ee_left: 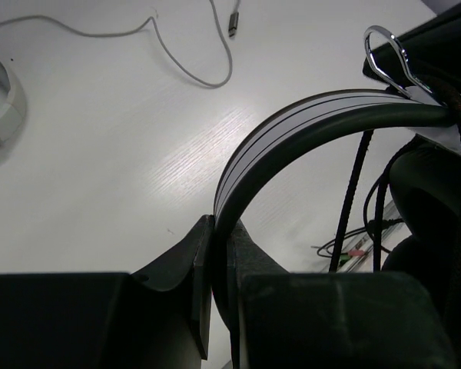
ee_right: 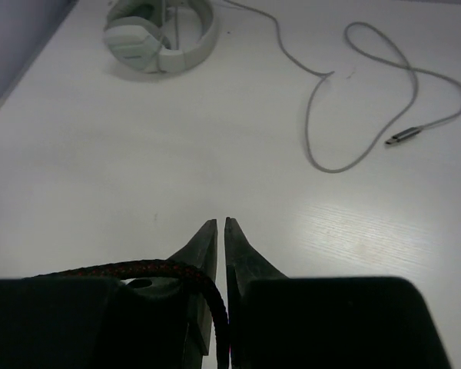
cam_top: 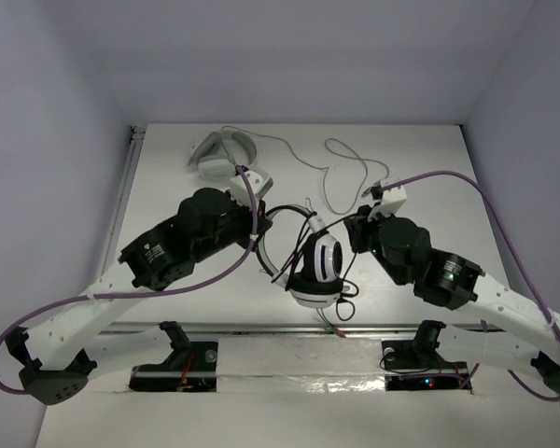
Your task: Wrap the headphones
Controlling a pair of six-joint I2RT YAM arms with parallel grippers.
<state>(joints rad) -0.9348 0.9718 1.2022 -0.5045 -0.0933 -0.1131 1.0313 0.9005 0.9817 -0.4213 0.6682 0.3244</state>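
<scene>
Top external: I see the black-banded headphones with white round earcups [cam_top: 319,266] and, far beyond them, a pale white headset [cam_top: 219,157]. Left wrist: my left gripper [ee_left: 215,231] pinches their headband [ee_left: 307,115]. Right wrist: my right gripper [ee_right: 220,224], beside them, is nearly closed on their thin black braided cable [ee_right: 138,269].

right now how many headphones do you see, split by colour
black-and-white headphones: 1
all-white headphones: 1
total: 2
</scene>
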